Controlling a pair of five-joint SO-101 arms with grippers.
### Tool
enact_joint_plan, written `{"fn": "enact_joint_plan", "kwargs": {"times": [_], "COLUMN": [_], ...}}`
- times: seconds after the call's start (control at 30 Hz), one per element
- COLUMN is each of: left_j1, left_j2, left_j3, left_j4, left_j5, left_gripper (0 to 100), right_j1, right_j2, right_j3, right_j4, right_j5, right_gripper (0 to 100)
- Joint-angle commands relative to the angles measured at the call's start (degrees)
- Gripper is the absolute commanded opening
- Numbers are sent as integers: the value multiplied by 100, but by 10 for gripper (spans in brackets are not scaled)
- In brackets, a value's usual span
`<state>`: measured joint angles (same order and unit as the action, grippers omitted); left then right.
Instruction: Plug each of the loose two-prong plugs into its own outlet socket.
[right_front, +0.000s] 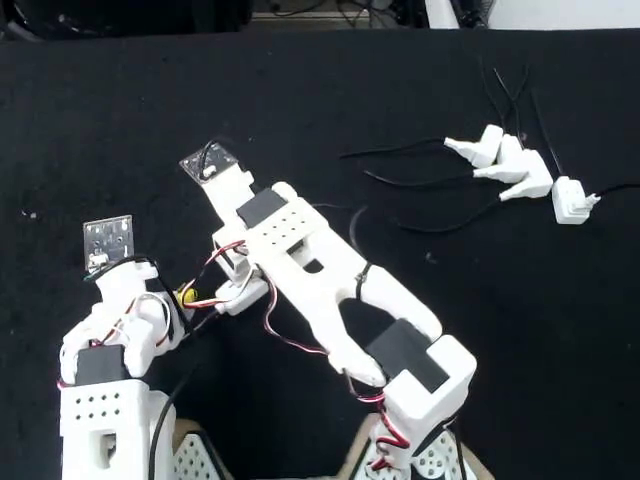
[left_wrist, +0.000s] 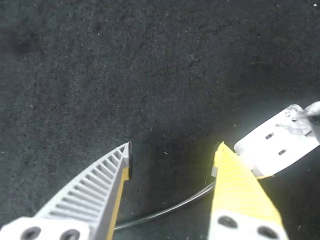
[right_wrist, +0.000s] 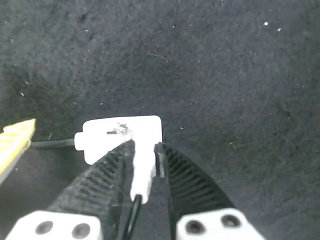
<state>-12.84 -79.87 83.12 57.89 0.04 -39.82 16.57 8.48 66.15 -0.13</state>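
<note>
Right gripper (right_wrist: 145, 145) pinches a white plug (right_wrist: 142, 175) against the socket (right_wrist: 105, 137) just ahead; left gripper (left_wrist: 172, 155) is wide open, empty.

We are holding our left gripper (left_wrist: 173, 150) open above the black cloth (left_wrist: 125, 60). Counting its reach as twelve o'clock, a white socket (left_wrist: 277, 145) with two slots is lying at two o'clock, just beside the yellow finger (left_wrist: 240, 190). A black cable (left_wrist: 165, 210) is crossing the cloth beneath the fingers, at six o'clock from the tips.
</note>
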Motion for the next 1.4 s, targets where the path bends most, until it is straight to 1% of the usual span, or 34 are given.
{"fn": "enact_joint_plan", "kwargs": {"times": [0.0,0.17,0.3,0.5,0.67,0.87,1.1,1.37], "left_j1": [-48,-48,-48,-48,-48,-48,-48,-48], "left_j2": [-44,-44,-44,-44,-44,-44,-44,-44], "left_j3": [-75,-66,-75,-84,-84,-84,-84,-92], "left_j4": [18,18,18,18,18,18,18,18], "left_j5": [-44,-44,-44,-44,-44,-44,-44,-44], "left_gripper": [267,267,267,267,267,267,267,267], "right_j1": [-202,-202,-211,-273,-264,-264,-273,-387], "right_j2": [268,664,681,725,488,40,22,31], "right_j3": [84,-154,-435,-391,-127,92,233,242], "right_j4": [-281,-149,53,88,185,571,527,9], "right_j5": [202,237,237,378,387,422,448,457], "right_gripper": [11,11,11,11,11,11,11,11]}}
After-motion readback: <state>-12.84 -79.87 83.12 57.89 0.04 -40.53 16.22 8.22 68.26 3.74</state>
